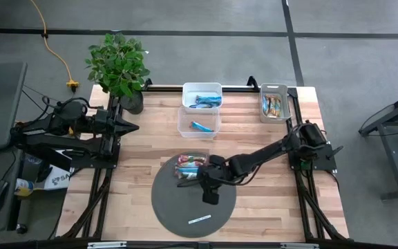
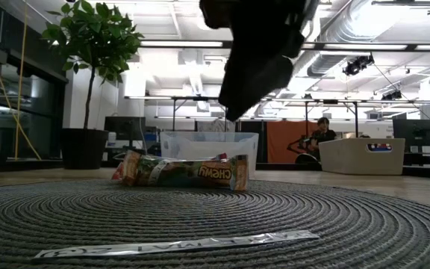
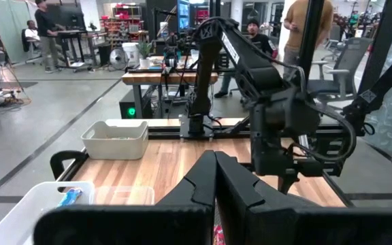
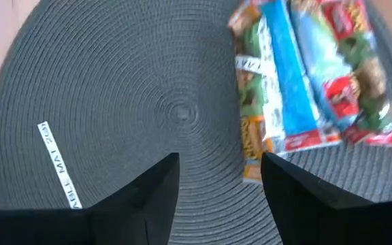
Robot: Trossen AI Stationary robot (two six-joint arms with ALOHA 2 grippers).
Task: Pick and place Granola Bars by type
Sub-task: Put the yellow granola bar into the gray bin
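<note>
Several granola bars [image 4: 298, 82] in blue, red and tan-and-green wrappers lie in a small heap on the far part of a round grey mat [image 1: 178, 207]. They show in the high view [image 1: 191, 164] and the low view [image 2: 185, 172] too. My right gripper [image 4: 220, 180] is open and slants down over the mat just near of the heap [image 1: 187, 181], with only mat between its fingers. It hangs clear above the mat in the low view [image 2: 260, 67]. My left gripper [image 1: 128, 126] waits shut at the table's left edge.
A white strip [image 1: 200, 220] lies on the mat's near part. At the far edge stand a white bin [image 1: 202, 88] with blue bars, a clear bin [image 1: 198, 131] with one blue bar, and a grey bin [image 1: 285, 104] with tan bars. A potted plant [image 1: 119, 66] stands far left.
</note>
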